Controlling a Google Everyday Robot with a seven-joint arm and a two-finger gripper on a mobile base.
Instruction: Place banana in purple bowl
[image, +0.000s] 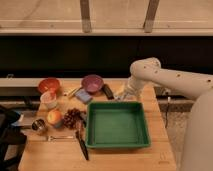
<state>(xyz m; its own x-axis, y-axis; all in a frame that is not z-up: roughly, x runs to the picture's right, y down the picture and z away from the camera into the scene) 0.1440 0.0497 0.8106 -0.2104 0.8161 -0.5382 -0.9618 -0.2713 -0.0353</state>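
Observation:
The banana (73, 91), a slim yellow-tan fruit, lies on the wooden table just left of the purple bowl (92, 82), which stands at the back middle. My gripper (122, 95) hangs low over the table at the far edge of the green tray, to the right of the bowl and well away from the banana. Its jaws stand open and hold nothing. The white arm reaches in from the right.
A green tray (117, 145) fills the table's centre right. A black object (108, 91) and a blue sponge (84, 96) lie near the bowl. At left are an orange-red bowl (49, 84), a pale cup (48, 99), an apple (54, 118), grapes (72, 118), a metal cup (38, 125) and a knife (81, 145).

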